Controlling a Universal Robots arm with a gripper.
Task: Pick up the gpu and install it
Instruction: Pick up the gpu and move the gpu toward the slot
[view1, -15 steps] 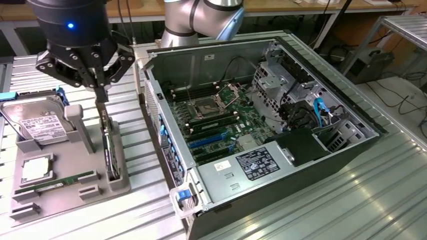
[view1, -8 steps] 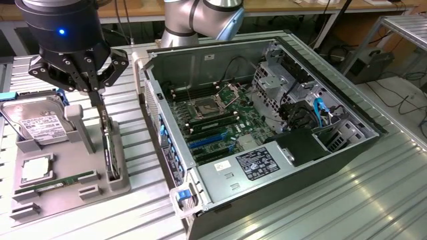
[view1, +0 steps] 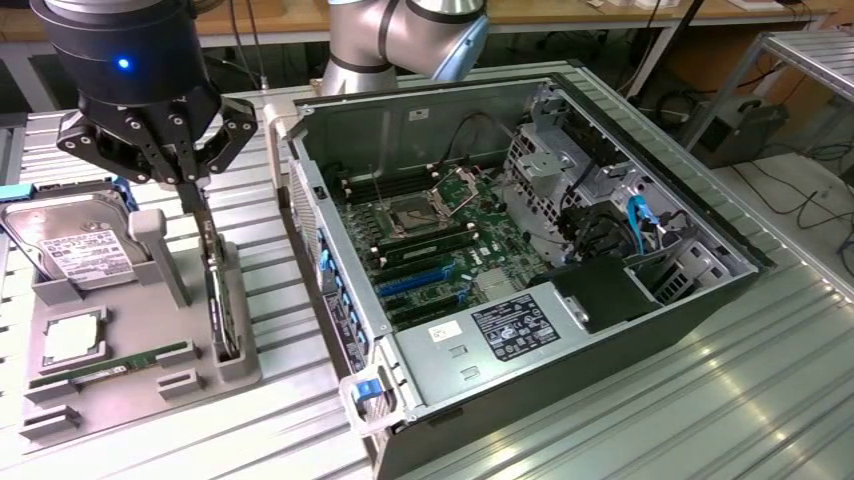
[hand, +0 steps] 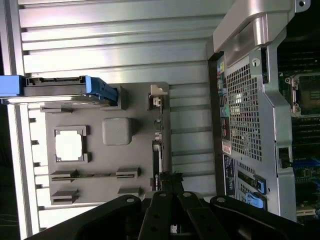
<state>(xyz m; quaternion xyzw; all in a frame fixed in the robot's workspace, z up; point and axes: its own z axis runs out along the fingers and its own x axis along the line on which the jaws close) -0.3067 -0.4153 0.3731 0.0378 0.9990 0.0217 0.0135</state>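
Gripping: the gpu (view1: 216, 290) is pinched at its top edge by the gripper (view1: 196, 195), fingers pressed together.
Position: it is stood on edge in the gray holder (view1: 247, 372).
Case (view1: 441, 345): laid open beside it.

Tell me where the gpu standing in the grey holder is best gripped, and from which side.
Its top edge, from straight above: the gpu stands on edge in a narrow slot of the grey holder, so only that thin upper edge is free to pinch across. The gripper is shut on it there.

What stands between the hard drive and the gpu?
In the exterior view, a gray upright post of the holder stands between the hard drive and the gpu.
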